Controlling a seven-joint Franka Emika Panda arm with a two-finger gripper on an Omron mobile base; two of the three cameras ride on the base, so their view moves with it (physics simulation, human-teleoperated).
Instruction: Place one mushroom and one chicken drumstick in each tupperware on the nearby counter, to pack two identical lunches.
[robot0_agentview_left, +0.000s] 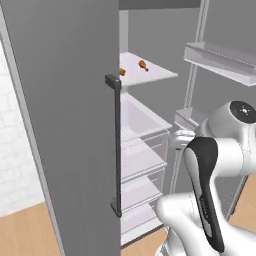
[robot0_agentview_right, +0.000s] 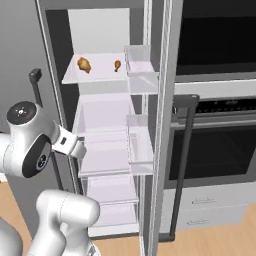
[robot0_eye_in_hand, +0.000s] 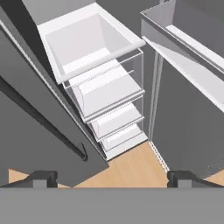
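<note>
Fridge (robot0_agentview_right: 107, 150) open. Two chicken drumsticks (robot0_agentview_right: 83, 64) lie apart on its upper shelf (robot0_agentview_right: 102, 72). Gripper (robot0_eye_in_hand: 112, 177) spread wide, holding nothing, below that shelf, facing the lower drawers (robot0_eye_in_hand: 109, 94).

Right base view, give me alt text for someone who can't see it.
An open fridge holds two orange-brown drumsticks on its top shelf, with bare shelves below. The white robot arm reaches toward it from the lower left; an oven stands to the right.
</note>
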